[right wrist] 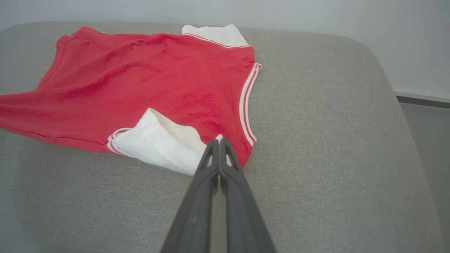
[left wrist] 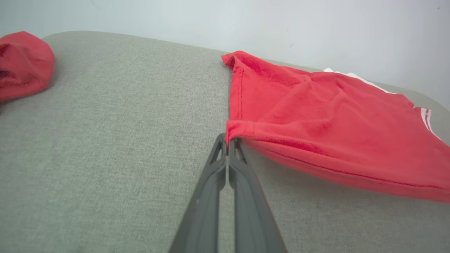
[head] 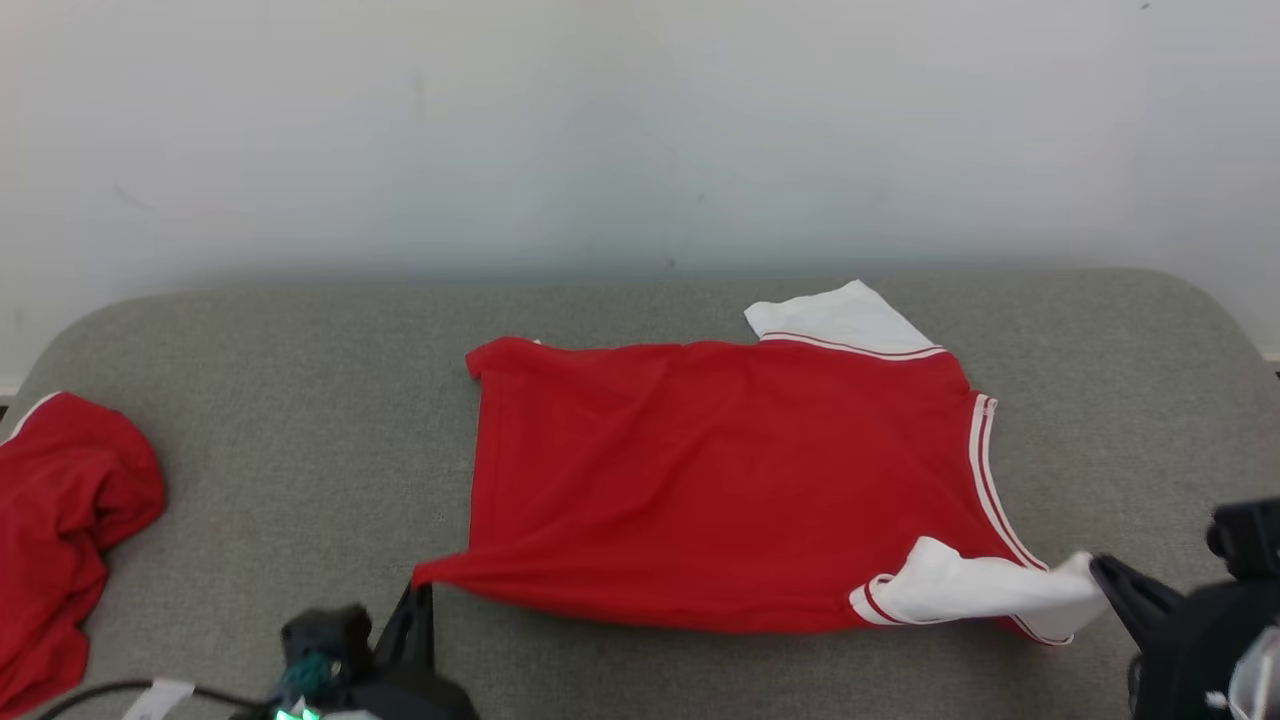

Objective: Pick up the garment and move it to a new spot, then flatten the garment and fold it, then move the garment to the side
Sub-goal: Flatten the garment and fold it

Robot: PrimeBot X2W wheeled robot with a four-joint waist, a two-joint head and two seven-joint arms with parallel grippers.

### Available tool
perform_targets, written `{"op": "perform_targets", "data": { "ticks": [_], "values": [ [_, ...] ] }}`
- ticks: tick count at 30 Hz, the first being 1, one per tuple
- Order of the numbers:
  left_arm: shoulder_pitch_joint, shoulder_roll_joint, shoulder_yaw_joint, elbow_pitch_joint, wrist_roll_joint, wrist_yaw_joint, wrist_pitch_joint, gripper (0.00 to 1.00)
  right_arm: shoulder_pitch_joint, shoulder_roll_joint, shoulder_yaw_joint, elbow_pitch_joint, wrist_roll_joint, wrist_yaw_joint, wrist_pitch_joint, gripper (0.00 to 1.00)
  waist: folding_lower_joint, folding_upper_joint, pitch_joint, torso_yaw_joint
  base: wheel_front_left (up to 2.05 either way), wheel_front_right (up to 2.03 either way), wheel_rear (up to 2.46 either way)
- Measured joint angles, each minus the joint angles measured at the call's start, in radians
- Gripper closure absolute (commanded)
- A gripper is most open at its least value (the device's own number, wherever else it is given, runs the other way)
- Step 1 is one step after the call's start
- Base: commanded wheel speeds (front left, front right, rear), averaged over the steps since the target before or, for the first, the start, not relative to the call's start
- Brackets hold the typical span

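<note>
Slipping is the first hazard to be weighed. The garment (head: 720, 470) is spread at the middle of the grey padded surface (head: 280, 400), and only small pinches of it are held. The left gripper (left wrist: 229, 140) is seen with its fingers pressed together on the red hem corner at the garment's 7 o'clock. The right gripper (right wrist: 218, 142) is clamped likewise on the tip of the white sleeve (head: 960, 590) at 4 o'clock. So little cloth is caught that either corner could be lost if the near edge is pulled unevenly.

That edge is raised at the two holds and sags between them. Were it tugged harder, the far edge at 12 o'clock could be dragged and the creases across the body deepened rather than smoothed. The held sleeve is bunched, so a crooked fold could be produced if it is carried over as it lies. A second red cloth (head: 60, 520) is heaped at 9 o'clock, well apart, and could be snagged if the garment is set aside toward it.

The surface is covered in coarse grey fabric with rounded corners, so drag on the cloth is to be expected. A plain pale wall (head: 600, 120) is seen behind it at 12 o'clock. In the right wrist view a strip of floor (right wrist: 425, 140) is visible past the edge at 3 o'clock.
</note>
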Motion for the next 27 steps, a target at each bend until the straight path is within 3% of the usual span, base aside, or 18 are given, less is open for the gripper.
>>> {"op": "perform_targets", "data": {
  "ticks": [3,5,9,15,27],
  "values": [
    [-0.094,-0.013,-0.021,0.020,0.028,0.004,0.023,1.00,-0.132,-0.061,0.101,0.115,-0.029,0.000,-0.076,1.00,0.0001,0.0000,0.026,0.011,0.00,0.00,0.00],
    [-0.219,-0.048,-0.066,0.098,0.051,-0.011,0.066,1.00,-0.328,-0.145,0.246,0.281,-0.062,0.000,-0.209,1.00,0.0002,0.0001,0.076,0.024,0.00,0.00,0.00],
    [-0.324,-0.080,-0.105,0.187,0.086,-0.012,0.103,1.00,-0.483,-0.193,0.345,0.437,-0.088,0.000,-0.352,1.00,0.0003,0.0001,0.132,0.044,0.00,0.00,0.00],
    [-0.407,-0.098,-0.123,0.286,0.095,-0.017,0.126,1.00,-0.629,-0.207,0.430,0.635,-0.114,0.000,-0.546,1.00,0.0003,0.0001,0.189,0.084,0.00,0.00,0.00],
    [-0.506,-0.110,-0.157,0.418,0.117,-0.012,0.140,1.00,-0.796,-0.180,0.552,0.882,-0.124,0.000,-0.688,1.00,0.0001,0.0001,0.231,0.109,0.00,0.00,0.00]
  ]
}}
